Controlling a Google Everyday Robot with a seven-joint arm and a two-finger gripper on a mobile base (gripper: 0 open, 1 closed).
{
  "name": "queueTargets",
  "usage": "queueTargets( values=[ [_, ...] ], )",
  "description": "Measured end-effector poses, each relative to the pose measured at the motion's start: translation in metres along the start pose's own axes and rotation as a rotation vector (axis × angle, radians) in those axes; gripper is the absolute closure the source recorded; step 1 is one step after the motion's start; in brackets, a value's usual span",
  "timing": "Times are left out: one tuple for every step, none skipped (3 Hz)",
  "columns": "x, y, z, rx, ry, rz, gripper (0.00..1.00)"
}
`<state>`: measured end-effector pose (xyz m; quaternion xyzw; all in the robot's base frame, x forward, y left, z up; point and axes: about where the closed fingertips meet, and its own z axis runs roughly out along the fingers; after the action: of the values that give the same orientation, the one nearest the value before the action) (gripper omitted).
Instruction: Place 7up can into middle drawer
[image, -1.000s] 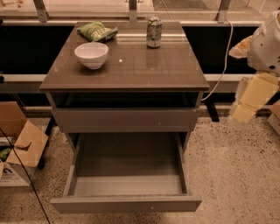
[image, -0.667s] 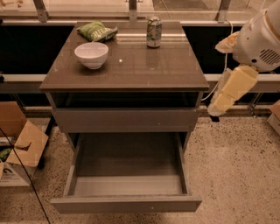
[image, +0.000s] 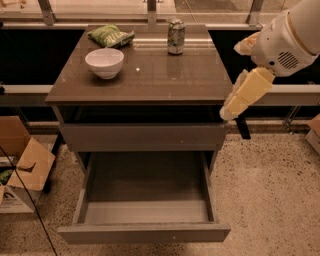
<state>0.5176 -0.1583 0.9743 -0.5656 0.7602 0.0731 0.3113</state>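
Note:
The 7up can (image: 175, 36) stands upright at the back of the glossy brown tabletop (image: 165, 75), right of centre. The middle drawer (image: 145, 233) is pulled far out below, and its deep grey tray is empty. My gripper (image: 231, 109), pale yellow on a white arm, hangs at the cabinet's right edge higher than the tabletop. It is well to the right of the can and nearer the front, and it holds nothing that I can see.
A white bowl (image: 104, 62) and a green snack bag (image: 111, 35) sit on the left of the tabletop. A closed drawer front (image: 142, 137) lies above the open one. Cardboard boxes (image: 25, 167) stand on the floor at the left. A railing runs behind the cabinet.
My arm and gripper have swung left and forward, from well off to the right up to the cabinet's right edge. The can, bowl, bag and drawer have not moved.

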Motion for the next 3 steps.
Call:
queueTargets(
  values=[
    [-0.011,-0.012,0.018,0.035,-0.038,0.035,0.0],
    [-0.026,-0.038,0.046,0.075,-0.121,0.089,0.0],
    [-0.035,-0.065,0.068,0.106,-0.188,0.135,0.0]
  ],
)
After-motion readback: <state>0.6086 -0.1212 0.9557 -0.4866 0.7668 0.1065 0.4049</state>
